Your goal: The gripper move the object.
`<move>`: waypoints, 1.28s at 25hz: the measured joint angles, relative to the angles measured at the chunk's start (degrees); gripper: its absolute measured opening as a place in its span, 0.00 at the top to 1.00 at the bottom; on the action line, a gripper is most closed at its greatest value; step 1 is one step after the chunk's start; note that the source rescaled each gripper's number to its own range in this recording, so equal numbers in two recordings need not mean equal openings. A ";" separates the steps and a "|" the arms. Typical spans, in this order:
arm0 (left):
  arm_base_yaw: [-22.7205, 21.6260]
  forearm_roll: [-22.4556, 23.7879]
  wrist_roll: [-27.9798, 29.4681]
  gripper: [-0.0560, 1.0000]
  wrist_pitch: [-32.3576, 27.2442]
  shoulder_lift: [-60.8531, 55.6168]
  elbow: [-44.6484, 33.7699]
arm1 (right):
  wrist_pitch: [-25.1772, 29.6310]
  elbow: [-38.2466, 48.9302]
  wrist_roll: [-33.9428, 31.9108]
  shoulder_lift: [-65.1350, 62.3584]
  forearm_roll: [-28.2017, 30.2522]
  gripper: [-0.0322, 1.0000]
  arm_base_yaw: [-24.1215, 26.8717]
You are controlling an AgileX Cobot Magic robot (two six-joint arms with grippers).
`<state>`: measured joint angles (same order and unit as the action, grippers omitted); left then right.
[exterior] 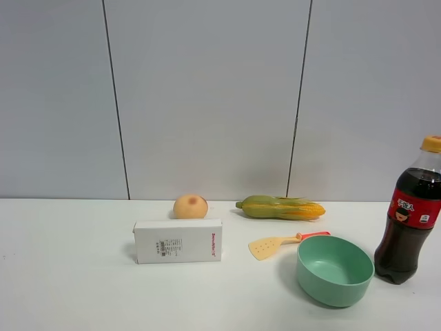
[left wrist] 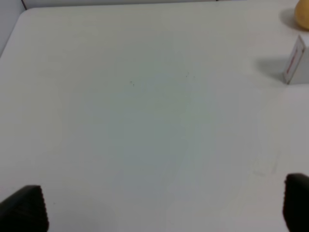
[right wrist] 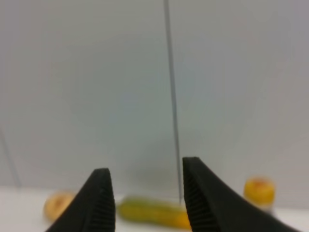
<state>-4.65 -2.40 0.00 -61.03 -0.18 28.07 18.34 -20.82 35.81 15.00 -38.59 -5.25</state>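
The cola bottle, with a yellow cap and red label, stands upright at the table's right edge, just right of the green bowl. Neither gripper shows in the exterior high view. In the right wrist view my right gripper is open and empty, held level and facing the back wall; the bottle's yellow cap shows blurred to one side beyond it. In the left wrist view my left gripper is wide open and empty over bare white table, with only its fingertips showing.
A white box lies left of centre, with a round peach-coloured fruit behind it. A corn cob lies at the back centre. A yellow spatula with a red handle lies beside the bowl. A grey panel wall stands behind the table.
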 joint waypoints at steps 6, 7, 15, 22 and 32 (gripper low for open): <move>0.00 0.00 0.00 0.00 0.00 0.00 0.00 | 19.27 -7.29 -34.41 -1.72 35.11 0.97 0.00; 0.00 0.00 0.00 0.00 0.00 0.00 0.00 | 21.86 -7.62 -36.62 -2.59 37.27 0.97 0.00; 0.00 0.00 0.00 0.00 0.00 0.00 0.00 | 33.72 -7.80 -40.81 -11.65 42.47 0.97 0.00; 0.00 0.00 0.00 0.00 0.00 0.00 0.00 | 40.58 -8.30 -41.66 -14.08 42.43 0.97 0.00; 0.00 0.00 0.00 0.00 0.00 0.00 0.00 | 42.67 -7.47 -36.24 -15.09 38.59 0.97 0.00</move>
<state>-4.65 -2.40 0.00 -61.03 -0.18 28.07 61.01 -28.29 -0.43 -0.09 0.00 -5.25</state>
